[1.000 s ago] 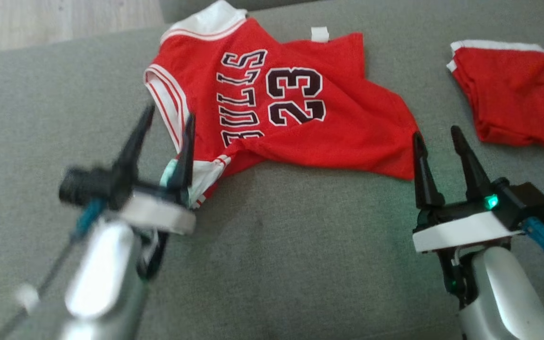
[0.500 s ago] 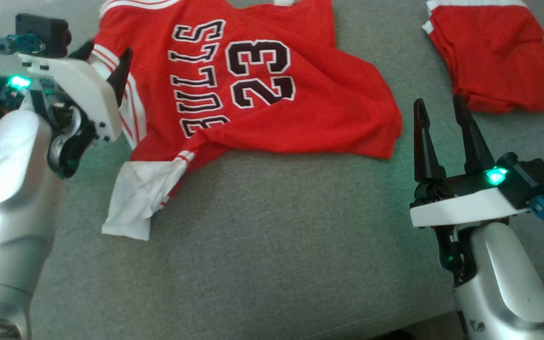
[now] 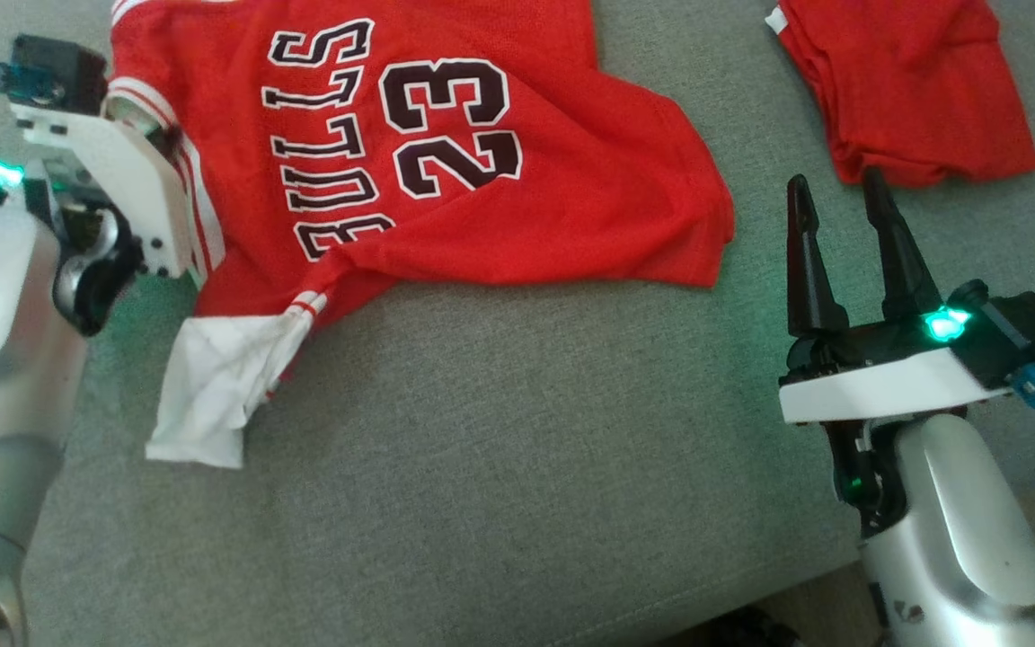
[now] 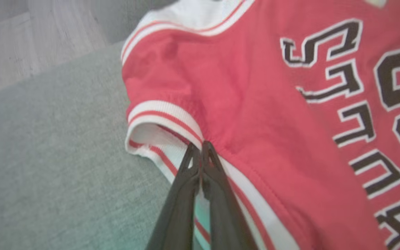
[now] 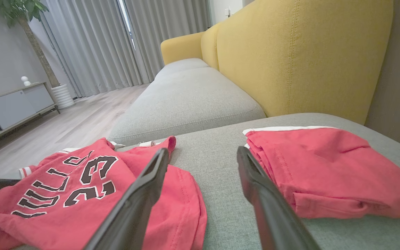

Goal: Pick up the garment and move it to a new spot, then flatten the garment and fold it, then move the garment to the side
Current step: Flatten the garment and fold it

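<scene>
With the left gripper (image 4: 200,147) clamped on the jersey (image 3: 482,180) at its left armhole trim (image 4: 165,114), the loose right hem (image 3: 711,261) lay just left of the spread, empty right gripper (image 3: 834,184).

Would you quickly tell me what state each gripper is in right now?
Left gripper: jaws closed on the jersey at its striped armhole trim.
Right gripper: jaws open, holding nothing, above the sofa cushion.
</scene>
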Robot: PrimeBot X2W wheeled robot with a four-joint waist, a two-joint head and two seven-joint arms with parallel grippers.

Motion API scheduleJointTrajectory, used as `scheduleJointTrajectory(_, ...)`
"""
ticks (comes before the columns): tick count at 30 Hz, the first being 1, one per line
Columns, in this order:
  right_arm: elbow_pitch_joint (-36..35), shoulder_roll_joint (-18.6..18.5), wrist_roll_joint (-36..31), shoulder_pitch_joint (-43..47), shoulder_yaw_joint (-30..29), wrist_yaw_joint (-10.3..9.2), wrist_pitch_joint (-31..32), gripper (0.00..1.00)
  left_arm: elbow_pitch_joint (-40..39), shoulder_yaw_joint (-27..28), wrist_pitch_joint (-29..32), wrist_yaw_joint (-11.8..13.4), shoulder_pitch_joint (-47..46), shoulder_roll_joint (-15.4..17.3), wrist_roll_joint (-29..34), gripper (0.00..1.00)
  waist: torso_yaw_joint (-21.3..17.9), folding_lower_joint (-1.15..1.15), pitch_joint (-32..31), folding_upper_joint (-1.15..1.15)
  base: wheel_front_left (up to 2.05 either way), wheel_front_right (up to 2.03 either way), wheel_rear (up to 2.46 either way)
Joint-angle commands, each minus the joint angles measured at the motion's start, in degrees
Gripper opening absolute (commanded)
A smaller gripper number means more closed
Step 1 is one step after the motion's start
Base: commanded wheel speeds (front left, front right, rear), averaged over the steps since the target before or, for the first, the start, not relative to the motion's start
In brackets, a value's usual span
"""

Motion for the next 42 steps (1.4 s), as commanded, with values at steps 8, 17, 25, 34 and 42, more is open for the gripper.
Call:
scheduleJointTrajectory(8, -2.48, 0.2, 0.14, -1.01, 1.66, -0.04, -0.78, 1.0, -1.23, 4.29, -15.41, 3.92, -9.21, 4.19, 3.88, 0.0, 0.33, 0.0, 0.56, 0.0, 0.0, 0.0, 0.0)
scheduleJointTrajectory(17, -1.88, 0.2, 0.83, -1.43, 2.29, -0.04, -0.78, 1.0, 1.61, 3.89, -28.62, 5.48, -15.38, 3.72, 7.86, 1.0, 1.25, 0.0, 0.72, 0.0, 0.0, 0.0, 0.0)
scheduleJointTrajectory(25, -0.8, 0.2, 0.41, -1.62, 2.27, -0.04, -0.78, 1.0, 5.52, 1.67, -31.34, 3.76, -13.4, 1.06, 7.74, 1.0, 3.31, 0.0, -1.03, 0.0, 0.0, 0.0, 0.0)
scheduleJointTrajectory(34, 0.11, 0.2, -1.05, -0.27, 1.27, -0.04, -0.79, 1.0, 4.5, 0.26, -36.99, 2.16, -5.12, -1.11, 5.88, 1.0, 7.09, 0.0, -5.54, 0.0, 0.0, 0.0, 0.0)
scheduleJointTrajectory(42, 0.84, 0.2, -2.77, 1.92, 0.44, -0.04, -0.76, 1.0, -3.57, -1.12, -42.3, 3.81, 7.31, -2.11, 5.61, 1.0, 11.81, 0.0, -9.69, 0.0, 0.0, 0.0, 0.0)
